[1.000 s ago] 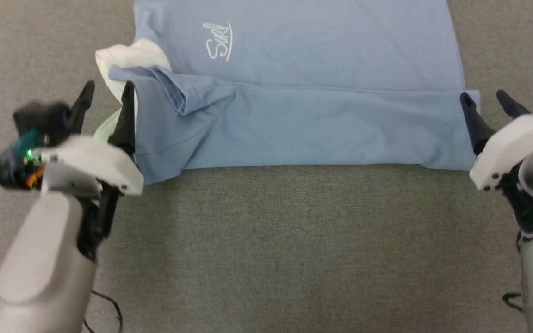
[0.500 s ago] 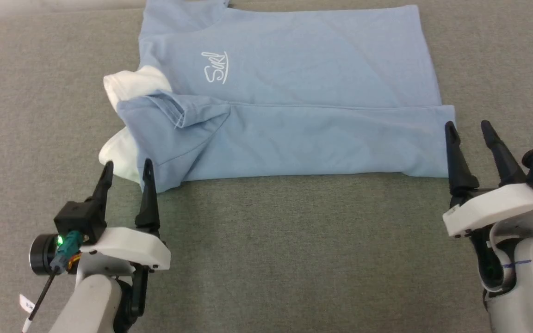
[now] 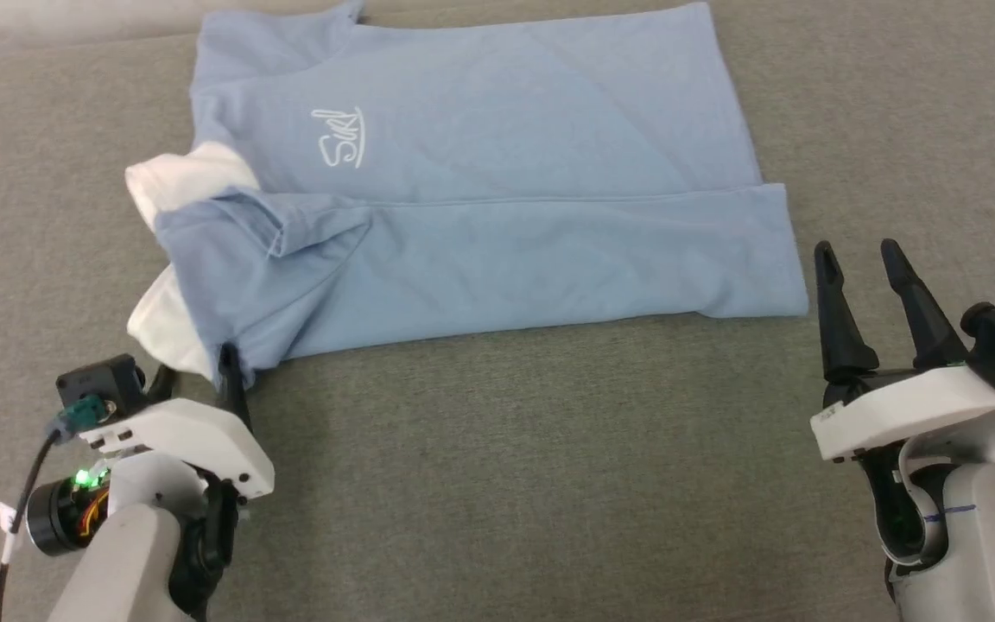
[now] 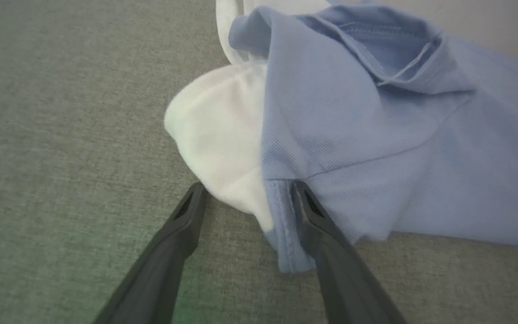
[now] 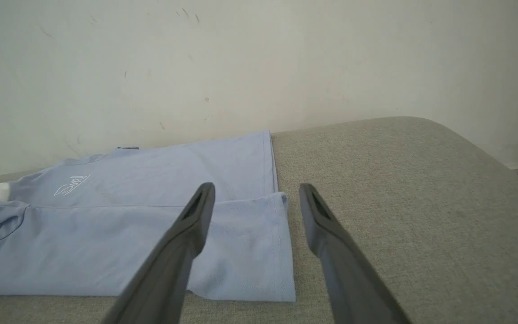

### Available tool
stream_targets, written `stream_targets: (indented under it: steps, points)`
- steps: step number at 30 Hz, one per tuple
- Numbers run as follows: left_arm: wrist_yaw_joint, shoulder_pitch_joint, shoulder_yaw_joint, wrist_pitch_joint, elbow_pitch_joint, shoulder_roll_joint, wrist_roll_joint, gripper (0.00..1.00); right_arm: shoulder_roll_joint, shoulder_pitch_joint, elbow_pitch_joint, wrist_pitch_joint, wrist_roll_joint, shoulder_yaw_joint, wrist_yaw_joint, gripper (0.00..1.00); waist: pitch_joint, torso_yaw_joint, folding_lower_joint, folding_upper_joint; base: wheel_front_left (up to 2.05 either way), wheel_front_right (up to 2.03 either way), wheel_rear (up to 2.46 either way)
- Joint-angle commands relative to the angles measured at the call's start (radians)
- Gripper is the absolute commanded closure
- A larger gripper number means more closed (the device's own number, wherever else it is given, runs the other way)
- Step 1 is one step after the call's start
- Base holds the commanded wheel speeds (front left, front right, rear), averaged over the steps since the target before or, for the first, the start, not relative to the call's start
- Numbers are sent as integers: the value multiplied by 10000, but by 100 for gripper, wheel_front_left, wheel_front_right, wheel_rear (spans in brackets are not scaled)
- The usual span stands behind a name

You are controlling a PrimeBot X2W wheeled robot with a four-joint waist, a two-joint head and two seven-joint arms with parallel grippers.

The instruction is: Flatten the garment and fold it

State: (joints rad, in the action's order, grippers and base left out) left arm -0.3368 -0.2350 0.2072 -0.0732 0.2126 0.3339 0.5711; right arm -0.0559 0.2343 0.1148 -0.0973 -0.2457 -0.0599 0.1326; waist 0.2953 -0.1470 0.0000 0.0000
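The garment (image 3: pixel 480 181) is a light blue polo lying on a grey padded surface, its near side folded over the middle. A white script logo (image 3: pixel 338 138) faces up and the white collar (image 3: pixel 178 177) bulges out at the left end. My left gripper (image 3: pixel 197 367) is open at the near left corner, with the collar and a blue hem (image 4: pixel 281 234) between its fingers in the left wrist view (image 4: pixel 247 191). My right gripper (image 3: pixel 856 255) is open just past the near right corner (image 5: pixel 281 270), nothing between its fingers (image 5: pixel 256 191).
The grey padded surface (image 3: pixel 506 466) stretches wide in front of the shirt. A pale wall (image 5: pixel 241 58) rises right behind it, and the surface's right edge (image 5: pixel 488 153) curves down at the far right.
The right arm has drawn back toward me from the shirt's right end. The head camera has shifted, so the shirt sits further left and lower. The left gripper now hangs low at the collar corner.
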Motion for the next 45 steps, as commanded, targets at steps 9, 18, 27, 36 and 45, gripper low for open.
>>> stream_targets:
  steps: [9, 18, 27, 36, 45]
  points:
    - [88, -53, -75, -1035, -486, 266, 511, 100, 53, -183, 112, 76, 81, 81, -19, 0, -90, -260, 0, 0, 0, 0, 0]
    - [271, -63, 183, -475, -741, 187, 272, 100, 55, 623, 988, 871, 456, -277, -19, 0, 15, 115, 0, 0, 0, 0, 0]
    - [637, -637, 651, -200, -527, 4, 64, 100, 56, 2208, 2754, 5217, 1248, -1359, -19, 0, 318, 700, 0, 0, 0, 0, 0]
    - [858, -926, 859, 256, -319, -121, -54, 100, 56, 2328, 1989, 8524, 1852, -1579, -19, 100, 499, 968, 0, 0, 0, 0, 0]
    - [734, -705, 698, 1210, -358, 174, -430, 100, 56, 1592, 291, 7551, 1241, -1684, -19, 100, -103, 1037, 0, 0, 0, 0, 0]
